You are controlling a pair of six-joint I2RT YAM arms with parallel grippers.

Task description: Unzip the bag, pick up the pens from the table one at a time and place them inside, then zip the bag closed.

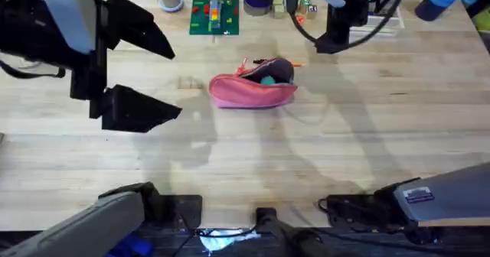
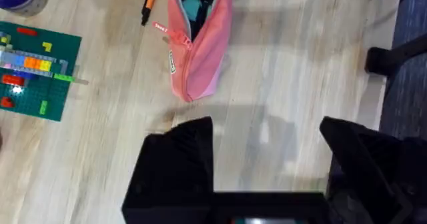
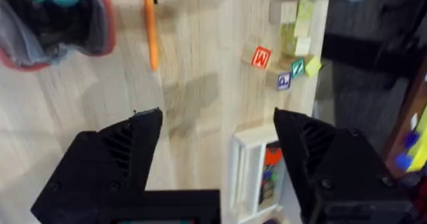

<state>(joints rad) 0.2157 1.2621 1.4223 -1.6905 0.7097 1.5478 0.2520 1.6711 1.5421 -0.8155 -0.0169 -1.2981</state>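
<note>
**Bag open at table centre, both grippers empty**

Overhead: pink bag (image 1: 253, 89) lies mid-table (image 1: 344, 142), zipper open, dark interior showing something teal. Left gripper (image 1: 142, 73) hangs at far left, fingers spread wide, nothing held. Right gripper (image 1: 333, 39) sits at the far side, right of the bag.

Left wrist: bag (image 2: 197, 51) lies beyond the spread, empty fingers (image 2: 180, 164); orange pen (image 2: 150, 4) just beside its open end; green Lego plate (image 2: 37, 71) nearby.

Right wrist: fingers (image 3: 127, 151) wide apart, empty. Orange pen (image 3: 151, 27) lies on wood beside the bag mouth (image 3: 60, 24); letter blocks (image 3: 287, 57) well apart.

Spread claw (image 3: 217, 141) above orange pen (image 3: 150, 25)
</note>
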